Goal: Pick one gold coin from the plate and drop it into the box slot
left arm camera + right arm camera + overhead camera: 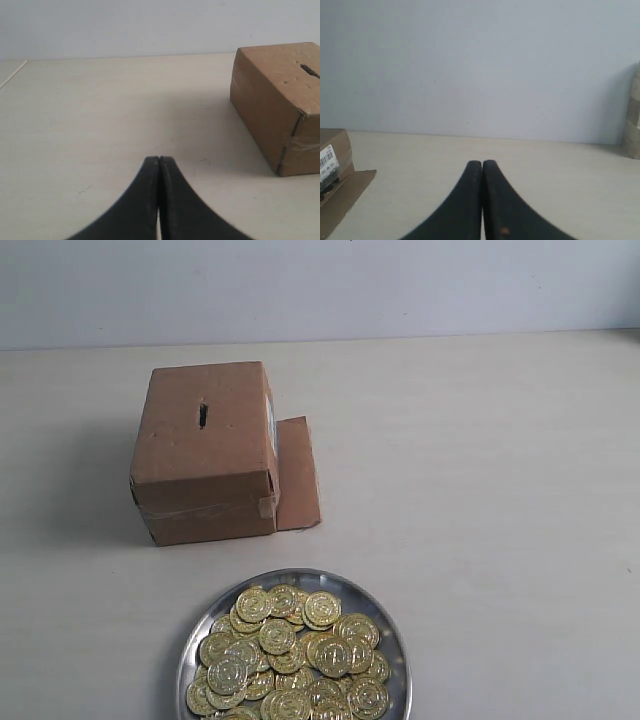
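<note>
Both grippers are pressed shut and hold nothing. Your left gripper (159,162) shows its two black fingers meeting tip to tip above the bare table (500,490), and your right gripper (482,165) looks the same. Neither reaches into the exterior view, so I judge the pick not yet begun. You will have to open one before it can take a coin.

From the left wrist, the box (205,455) sits near, off to one side, with its taped corner facing you. The box slot (202,416) is a short dark slit in the top face and nothing covers it. The right wrist sees the box's white label (327,161) and the loose flap (298,475) lying flat on the table against that side.

The plate (402,665) lies in front of the box, apart from it. The gold coins (285,655) are heaped and overlapping, so lifting just one looks like the hard part. Nothing stands between plate and box. Pale stacked blocks (633,115) show at the edge of the right wrist view, well away; I cannot tell what they are.
</note>
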### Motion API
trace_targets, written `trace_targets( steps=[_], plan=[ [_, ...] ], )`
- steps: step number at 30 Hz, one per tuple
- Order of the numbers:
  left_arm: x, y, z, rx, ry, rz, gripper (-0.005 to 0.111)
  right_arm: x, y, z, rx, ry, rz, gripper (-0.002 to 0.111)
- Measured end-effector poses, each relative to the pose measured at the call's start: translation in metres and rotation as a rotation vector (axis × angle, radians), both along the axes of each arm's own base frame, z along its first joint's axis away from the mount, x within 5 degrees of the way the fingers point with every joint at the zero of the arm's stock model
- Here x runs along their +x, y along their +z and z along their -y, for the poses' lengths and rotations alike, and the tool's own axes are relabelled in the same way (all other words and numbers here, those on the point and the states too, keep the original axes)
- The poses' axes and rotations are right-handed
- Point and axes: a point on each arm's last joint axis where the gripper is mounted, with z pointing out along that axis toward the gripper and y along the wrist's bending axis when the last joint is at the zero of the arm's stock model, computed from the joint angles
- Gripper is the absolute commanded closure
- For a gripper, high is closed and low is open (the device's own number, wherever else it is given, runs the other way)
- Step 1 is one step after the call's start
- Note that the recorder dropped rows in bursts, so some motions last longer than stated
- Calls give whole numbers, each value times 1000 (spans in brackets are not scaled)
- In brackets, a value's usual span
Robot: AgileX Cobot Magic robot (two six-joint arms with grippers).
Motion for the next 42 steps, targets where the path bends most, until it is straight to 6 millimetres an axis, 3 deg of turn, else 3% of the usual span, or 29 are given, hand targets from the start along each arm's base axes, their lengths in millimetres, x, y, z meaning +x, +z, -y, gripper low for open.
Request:
trace_targets(
  steps=[5, 12, 17, 23, 29, 35, 42],
  plan=[
    [0, 0, 0, 0, 0, 0, 107, -1, 11, 0, 238, 16, 117, 108],
    [0, 0, 0, 0, 0, 0, 107, -10, 51, 0, 271, 33, 193, 108],
    [0, 0, 0, 0, 0, -2, 107, -19, 80, -1, 268, 39, 142, 108],
    [0, 0, 0, 0, 0, -2, 107, -13, 100, -9, 186, 94, -53, 108],
    [0, -1, 0, 0, 1, -8, 107, -7, 106, -37, -62, 434, -259, 108],
    [0, -1, 0, 0, 1, -8, 107, 2, 103, -55, -44, 680, -384, 108],
    [0, -1, 0, 0, 1, -8, 107, 23, 89, -60, -23, 765, -566, 108]
  ],
)
